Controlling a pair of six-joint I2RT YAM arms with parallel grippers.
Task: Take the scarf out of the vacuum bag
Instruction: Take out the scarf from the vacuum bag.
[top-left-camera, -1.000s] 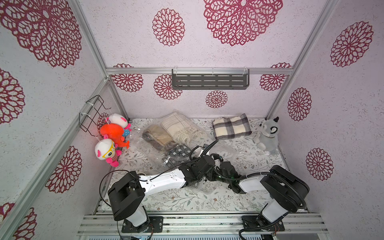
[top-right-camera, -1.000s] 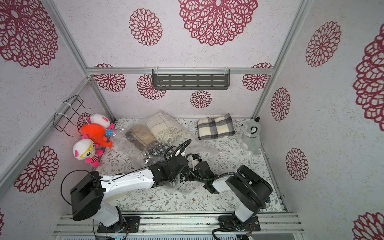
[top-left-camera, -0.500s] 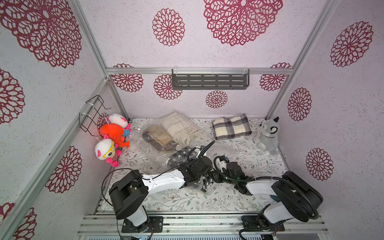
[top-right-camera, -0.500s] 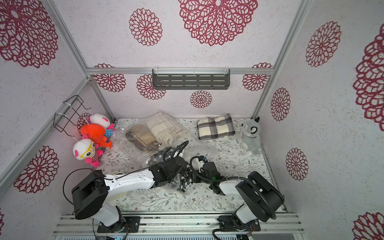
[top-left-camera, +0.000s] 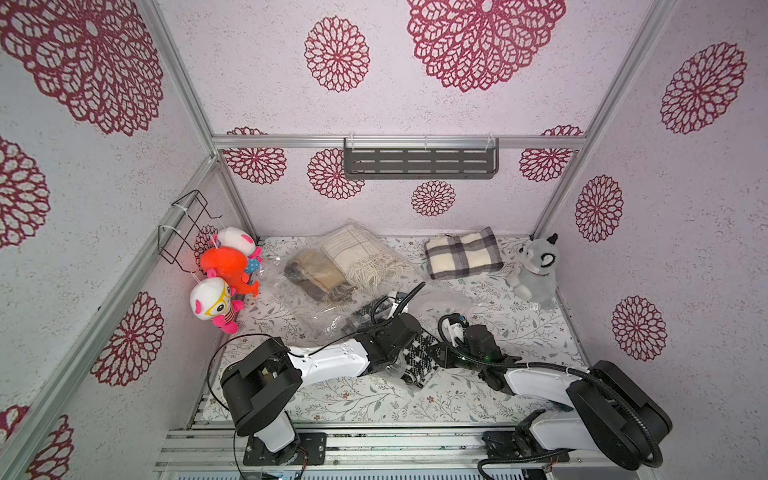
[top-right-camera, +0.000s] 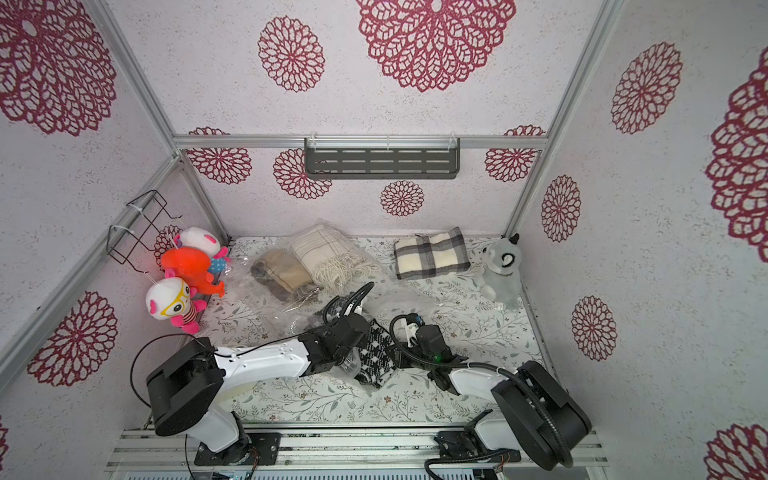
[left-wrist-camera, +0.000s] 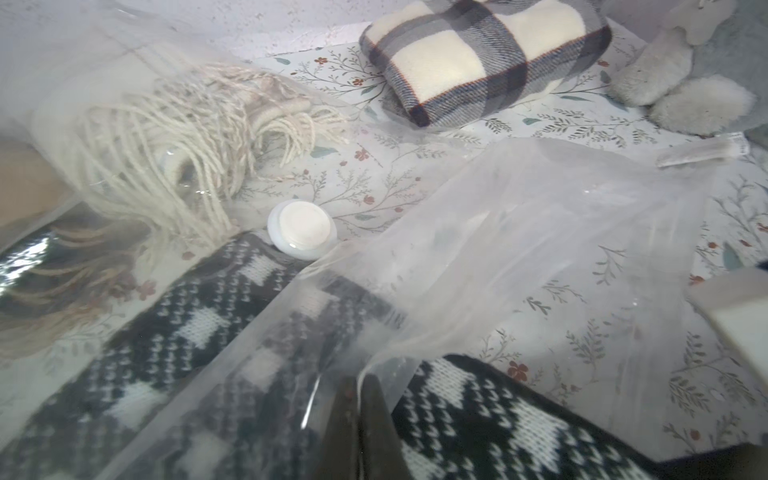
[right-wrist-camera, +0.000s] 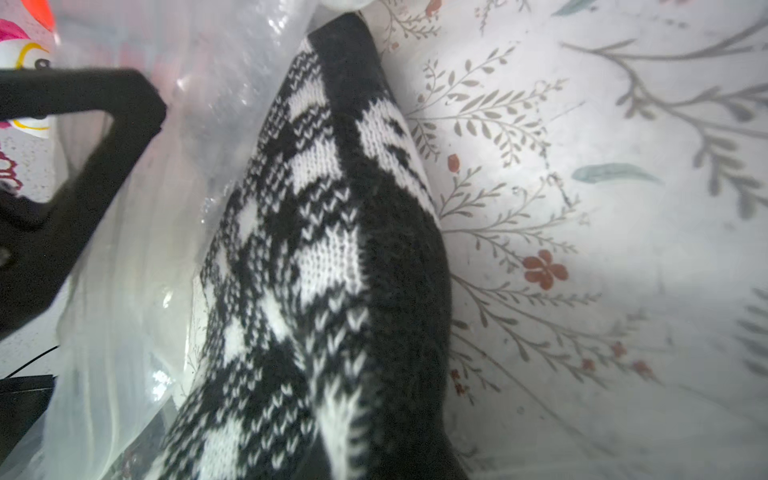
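**Scarf partway out of the bag, left arm pinching the plastic**

So the black-and-white knitted scarf (top-left-camera: 417, 358) sits in the lower middle of both top views, lying on the floral-print table cover (top-left-camera: 332, 395) right between the two arm tips. In the left wrist view its near end lies bare at the lower right. The stretch running off to the lower left is under the film of the clear crinkly plastic vacuum bag (left-wrist-camera: 519, 249). The bag's round white valve cap (left-wrist-camera: 301, 228) sits mid-frame there, just beside the scarf's far end.

The left gripper (left-wrist-camera: 360, 388) has its fingers pressed together on a fold of the bag's film, bottom centre of that view. The right gripper (top-left-camera: 435, 353) is up against the scarf's right edge in a top view. Its jaws are hidden though, so I can't tell if it's pinching the knit.
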